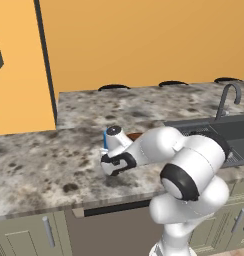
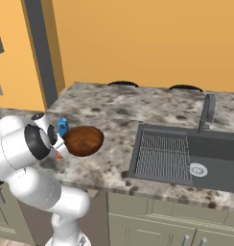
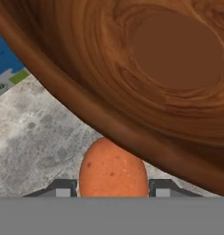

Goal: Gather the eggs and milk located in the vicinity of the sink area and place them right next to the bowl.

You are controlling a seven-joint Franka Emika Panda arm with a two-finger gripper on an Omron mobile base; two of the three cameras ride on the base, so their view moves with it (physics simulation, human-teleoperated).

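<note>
An orange-brown egg (image 3: 113,170) rests on the speckled counter (image 3: 40,137), right against the outer wall of the reddish-brown wooden bowl (image 3: 169,69). My gripper (image 3: 113,189) straddles the egg, and a thin gap shows between each fingertip (image 3: 65,188) and the shell. The blue milk (image 3: 3,59) carton stands just beyond the bowl's rim. In the right base view the bowl (image 2: 84,140) sits left of the sink (image 2: 205,166), with the milk (image 2: 62,126) behind its left side and the egg (image 2: 59,154) at its near left. My arm hides most of the bowl (image 1: 134,135) and milk (image 1: 104,140) in the left base view.
A curved dark tap (image 2: 207,110) stands behind the sink, and a ribbed drainer (image 2: 162,156) lies on the sink's left half. An orange wall backs the counter. Cabinet doors with handles (image 1: 48,231) run below the counter's front edge.
</note>
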